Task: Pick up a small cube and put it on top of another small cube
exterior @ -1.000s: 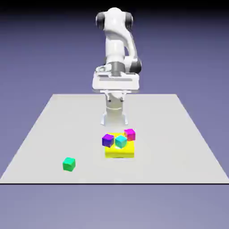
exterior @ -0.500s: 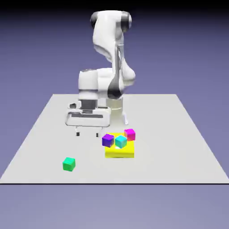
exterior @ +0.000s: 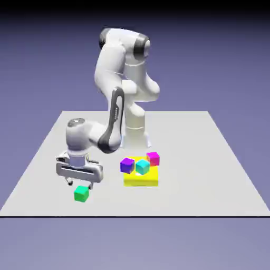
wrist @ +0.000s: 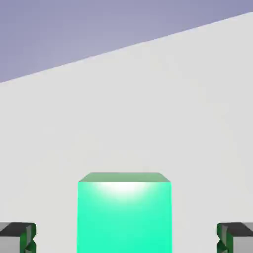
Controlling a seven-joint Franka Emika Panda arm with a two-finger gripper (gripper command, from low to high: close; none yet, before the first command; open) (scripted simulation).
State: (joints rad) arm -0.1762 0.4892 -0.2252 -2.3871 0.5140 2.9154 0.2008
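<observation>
The two-finger gripper [exterior: 79, 182] hovers in the lower left of the exterior view, fingers spread wide and holding nothing, just above the small plain green cube [exterior: 81, 193], which rests on the flat grey table [exterior: 211, 174]. In the hand view the green cube [wrist: 124, 212] fills the bottom centre, with a grey fingertip [wrist: 17, 237] at each lower corner, well clear of its sides. Near the middle of the exterior view, a big yellow block [exterior: 141, 177] carries a cyan cube [exterior: 143, 167], with a purple cube [exterior: 127, 165] and a magenta cube [exterior: 153, 157] beside it
</observation>
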